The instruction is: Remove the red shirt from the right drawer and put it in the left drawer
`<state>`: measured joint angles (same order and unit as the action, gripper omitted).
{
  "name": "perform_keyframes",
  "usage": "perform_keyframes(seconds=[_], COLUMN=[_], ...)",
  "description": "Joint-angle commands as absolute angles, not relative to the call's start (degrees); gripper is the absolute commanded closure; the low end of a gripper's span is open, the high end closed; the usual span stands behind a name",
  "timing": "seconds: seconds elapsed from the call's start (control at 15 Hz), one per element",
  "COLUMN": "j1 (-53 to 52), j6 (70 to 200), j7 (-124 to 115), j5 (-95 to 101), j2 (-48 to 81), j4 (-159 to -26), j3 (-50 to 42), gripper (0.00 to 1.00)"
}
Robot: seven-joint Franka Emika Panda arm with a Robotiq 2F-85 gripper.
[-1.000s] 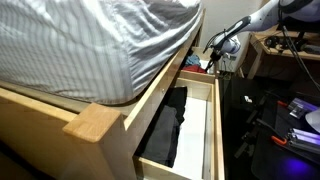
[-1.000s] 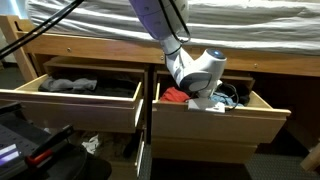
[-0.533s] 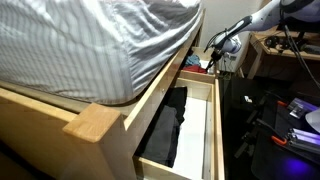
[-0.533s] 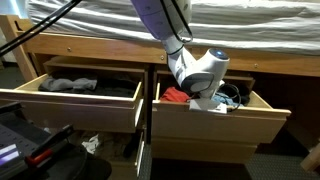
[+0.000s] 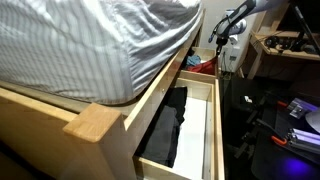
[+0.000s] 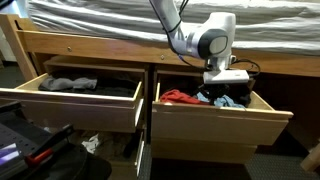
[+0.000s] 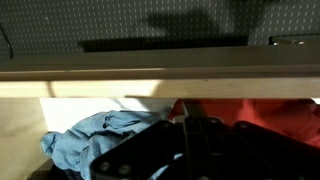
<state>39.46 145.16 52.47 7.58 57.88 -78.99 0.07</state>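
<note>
The red shirt (image 6: 180,97) is seen lying bunched in the right drawer (image 6: 215,126), toward the side nearest the left drawer, with a blue garment (image 7: 95,138) beside it. In the wrist view the red cloth (image 7: 270,115) is shown just right of the fingers, below the pale-wood drawer front (image 7: 160,88). The gripper (image 6: 223,88) is held above the right drawer, over the blue garment. Its fingers (image 7: 190,128) are pressed together, and red cloth is seen drawn up to them. A bit of fabric is caught between the tips.

The left drawer (image 6: 70,108) is pulled out and ready. A black garment (image 5: 168,125) is laid along its white floor (image 5: 196,128), and bare floor is left beside it.

The task is judged to be under way: the shirt is being lifted out. The shirt must be raised clear of the drawer wall, carried across the divide and released into the left drawer.
</note>
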Motion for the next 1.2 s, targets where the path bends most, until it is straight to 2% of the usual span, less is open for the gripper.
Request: perform_keyframes(seconds=[0.0,0.27,0.33,0.73,1.13], j1=[37.64,35.66,35.42,38.45,38.47], j6=[130.64,114.15,113.45,124.5,130.2], j7=[54.16,60.77,61.7,65.88,79.42], j5=[10.65,9.68,9.27,1.69,-19.05], j2=[48.57,46.86,46.47,34.05,23.35], j4=[-83.14,-79.94,-80.03,-92.28,-100.77], j3=[-2.29,-4.26,-4.53,0.87,2.39], gripper=[1.0,1.0,1.0,1.0,1.0])
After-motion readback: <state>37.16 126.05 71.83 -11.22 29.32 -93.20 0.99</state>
